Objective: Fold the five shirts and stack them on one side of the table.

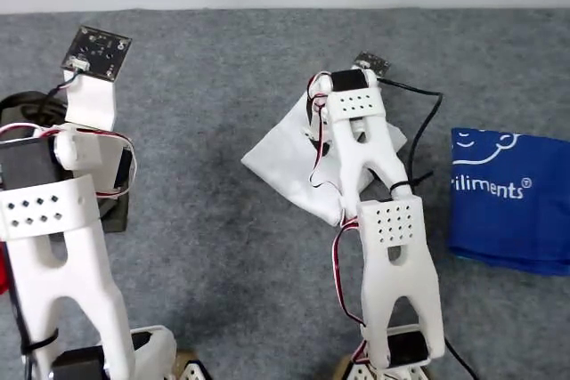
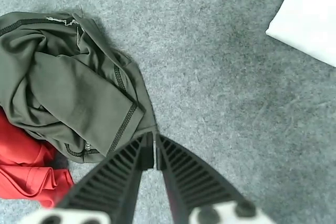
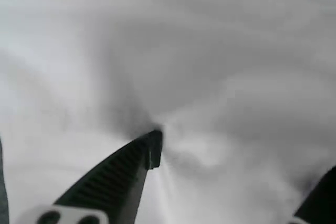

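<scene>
One crumpled olive shirt (image 2: 68, 87), black-stitched, lies on coarse grey carpet (image 2: 220, 77).

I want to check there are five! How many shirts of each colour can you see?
White shirt: 1
Blue shirt: 1
Dark green shirt: 1
Red shirt: 1
Total: 4 in sight

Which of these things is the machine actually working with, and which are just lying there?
For the job: white shirt, folded blue shirt, dark green shirt, red shirt, left gripper, right gripper.
Just lying about: grey table cover.
</scene>
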Motion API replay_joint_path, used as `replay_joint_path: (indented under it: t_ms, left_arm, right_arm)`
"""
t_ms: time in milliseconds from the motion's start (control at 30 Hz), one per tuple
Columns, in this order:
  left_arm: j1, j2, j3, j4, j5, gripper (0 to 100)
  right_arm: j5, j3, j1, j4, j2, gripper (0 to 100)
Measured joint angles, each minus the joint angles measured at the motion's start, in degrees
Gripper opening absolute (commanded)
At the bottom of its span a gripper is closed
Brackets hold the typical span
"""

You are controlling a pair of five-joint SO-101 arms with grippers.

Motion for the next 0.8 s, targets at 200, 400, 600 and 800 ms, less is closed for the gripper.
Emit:
replay_joint_path:
  t_ms: [200,400,600,800]
  left_arm:
    - [0.00,0.00,0.00,0.00,0.00,2]
    - [0.00,0.00,0.00,0.00,0.00,2]
    - [0.00,0.00,0.00,0.00,0.00,2]
    - [0.00,0.00,0.00,0.00,0.00,2]
  right_arm:
    - [0.00,-1.85,0.18,0.44,1.32,0.4]
    - [0.44,-2.73,3.69,3.52,1.41,0.9]
    - [12.84,-9.14,5.80,9.85,1.85,0.8]
    - [24.00,-8.09,9.41,10.11,-7.38,0.8]
